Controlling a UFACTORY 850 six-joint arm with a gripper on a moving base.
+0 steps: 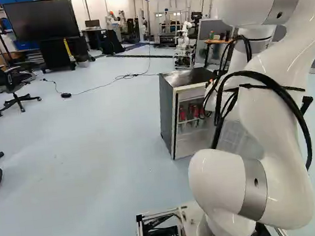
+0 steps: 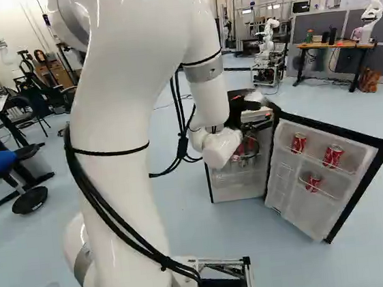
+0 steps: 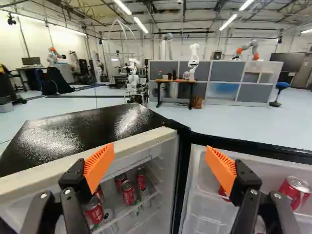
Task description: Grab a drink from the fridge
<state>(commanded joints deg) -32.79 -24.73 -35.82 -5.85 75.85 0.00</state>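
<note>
Your gripper point(image 3: 160, 162) gapes empty near the fridge point(image 3: 73, 132); if you advance straight, misalignment could ram its door point(image 2: 308, 212) or front rim point(image 3: 146, 138) before reaching the cans point(image 3: 128, 193) inside.

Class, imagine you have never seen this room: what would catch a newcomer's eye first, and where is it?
The huge white robot arm dominates, sweeping up the left half of the right base view. Next comes the mini fridge beyond it, its door wide open with red soda cans on the door racks. In the wrist view, bright orange pads stand wide apart on the open gripper.
</note>
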